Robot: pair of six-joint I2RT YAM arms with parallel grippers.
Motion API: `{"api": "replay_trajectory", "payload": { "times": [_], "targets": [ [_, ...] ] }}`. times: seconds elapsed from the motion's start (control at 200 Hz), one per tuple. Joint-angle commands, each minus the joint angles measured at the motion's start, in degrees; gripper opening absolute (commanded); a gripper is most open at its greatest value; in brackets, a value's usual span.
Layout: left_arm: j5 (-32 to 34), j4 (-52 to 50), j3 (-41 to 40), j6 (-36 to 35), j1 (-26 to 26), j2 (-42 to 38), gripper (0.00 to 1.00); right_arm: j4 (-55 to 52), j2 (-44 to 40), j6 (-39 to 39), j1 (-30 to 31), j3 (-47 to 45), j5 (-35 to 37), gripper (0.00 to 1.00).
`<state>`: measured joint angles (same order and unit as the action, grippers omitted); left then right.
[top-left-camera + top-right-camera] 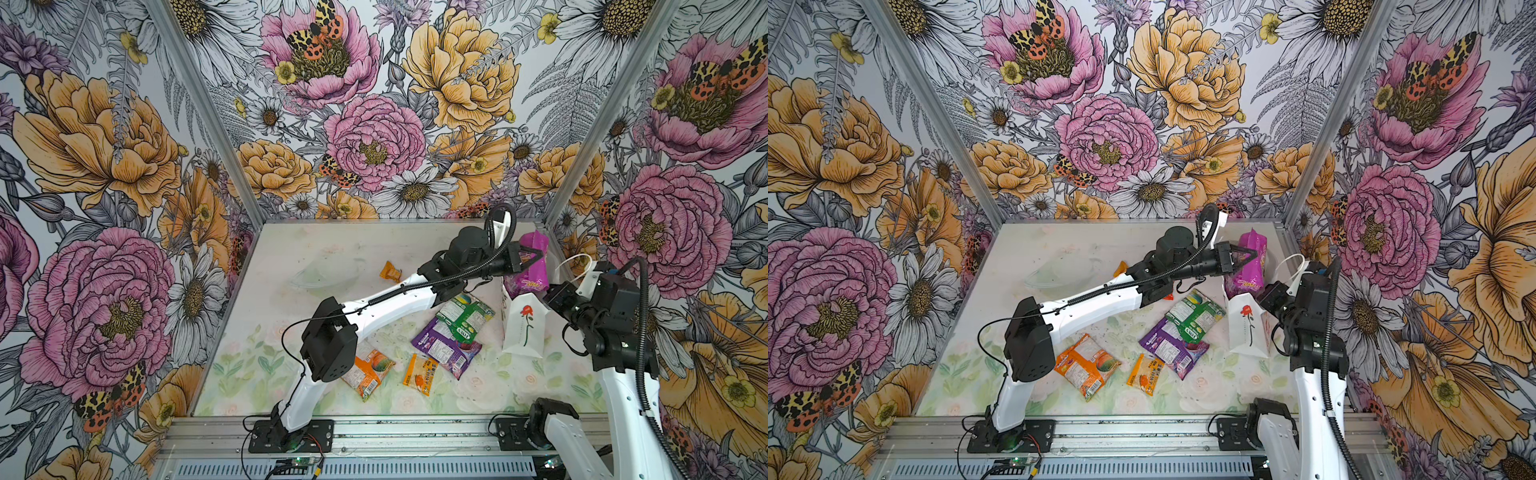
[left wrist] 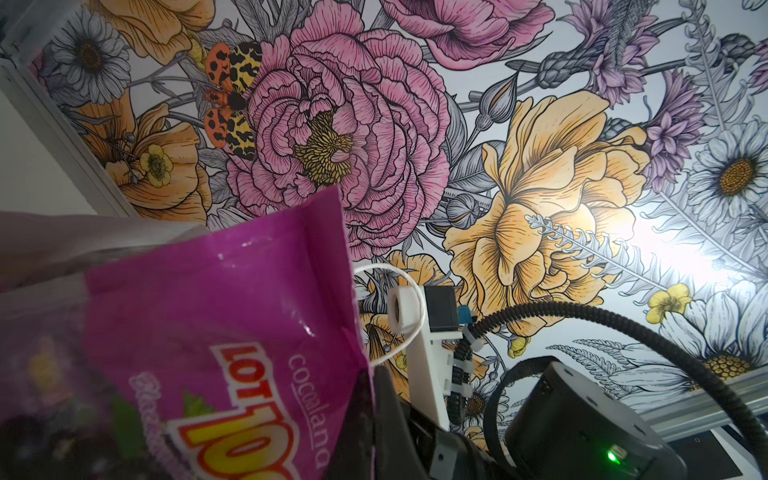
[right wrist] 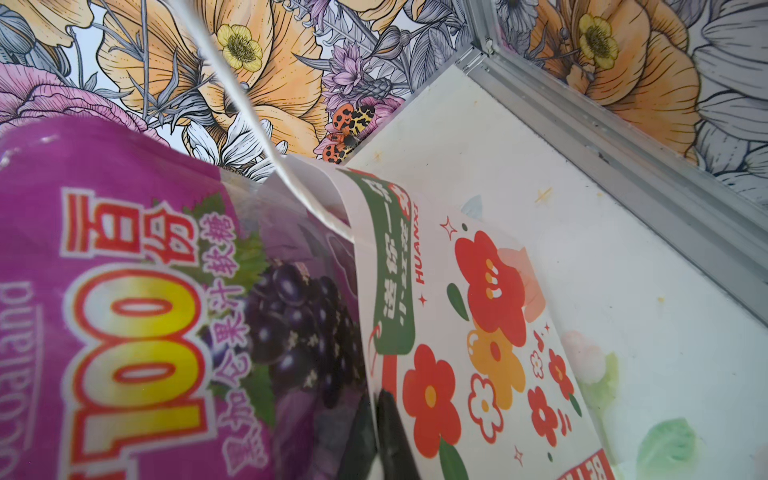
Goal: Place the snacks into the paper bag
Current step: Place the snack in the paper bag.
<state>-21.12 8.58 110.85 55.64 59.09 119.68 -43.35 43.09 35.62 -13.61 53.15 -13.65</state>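
Top views: the left gripper [image 1: 535, 261] reaches across to the far right corner of the table [image 1: 291, 249], above the paper bag [image 1: 524, 332].
Left gripper: closed on the magenta pouch [image 1: 532, 279], pinching it at its top edge. In the left wrist view a dark finger [image 2: 386, 415] lies against the pouch's edge.
Magenta pouch: held upright, with its lower end at the bag's open mouth and most of it above the rim. The right wrist view shows it lying against the inside of the bag's wall.
Right gripper [image 1: 547, 296]: closed on the bag's rim. In the right wrist view its dark fingers [image 3: 395, 436] pinch the flowered wall from both sides.
Paper bag: stands upright at the right side of the table, white, with a red rose on the side seen in both top views. A cord handle [image 1: 575, 264] loops up beside the right arm.
Loose snacks: a green and white packet [image 1: 467, 316] overlaps a purple pouch [image 1: 446, 351] just left of the bag. A small orange packet [image 1: 419, 374] lies near them. A big orange packet [image 1: 368, 372] lies partly under the left arm's elbow. An orange sachet [image 1: 390, 271] lies farther back.
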Motion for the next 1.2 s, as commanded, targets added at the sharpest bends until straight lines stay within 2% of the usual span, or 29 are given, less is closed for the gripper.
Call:
{"api": "replay_trajectory", "payload": {
  "times": [0.0,0.24,0.37,0.48,0.671,0.796,1.046,1.196],
  "targets": [
    [-1.8,1.62,2.61,-0.27,1.19,-3.39,0.0,1.34,-0.93,0.76,-0.43,-0.41,1.16,0.0],
    [2.89,-6.25,2.72,-2.64,0.44,-2.87,0.0,0.2,-3.26,0.29,-0.63,0.03,3.83,0.0],
    [7.39,-15.55,5.09,-5.95,0.07,-1.99,0.0,0.18,-3.36,0.12,-0.68,0.05,3.95,0.0],
    [9.94,-26.0,11.45,-10.13,0.28,0.54,0.0,0.2,-3.19,0.02,-0.63,0.24,3.55,0.0],
    [12.82,-45.03,27.97,-18.63,1.38,8.02,0.0,0.12,-2.89,-1.05,-0.31,0.84,2.69,0.0],
    [14.66,-53.83,36.89,-22.72,2.5,12.37,0.0,-0.15,-2.0,-1.26,1.22,1.75,1.98,0.0],
    [17.74,-56.78,37.15,-25.7,3.4,12.26,0.0,-1.2,-0.93,-1.78,6.64,5.18,4.78,0.0],
    [20.85,-57.79,35.81,-27.47,3.84,10.82,0.16,-1.43,-0.14,-1.94,9.25,5.99,6.25,0.0]
  ]
}}
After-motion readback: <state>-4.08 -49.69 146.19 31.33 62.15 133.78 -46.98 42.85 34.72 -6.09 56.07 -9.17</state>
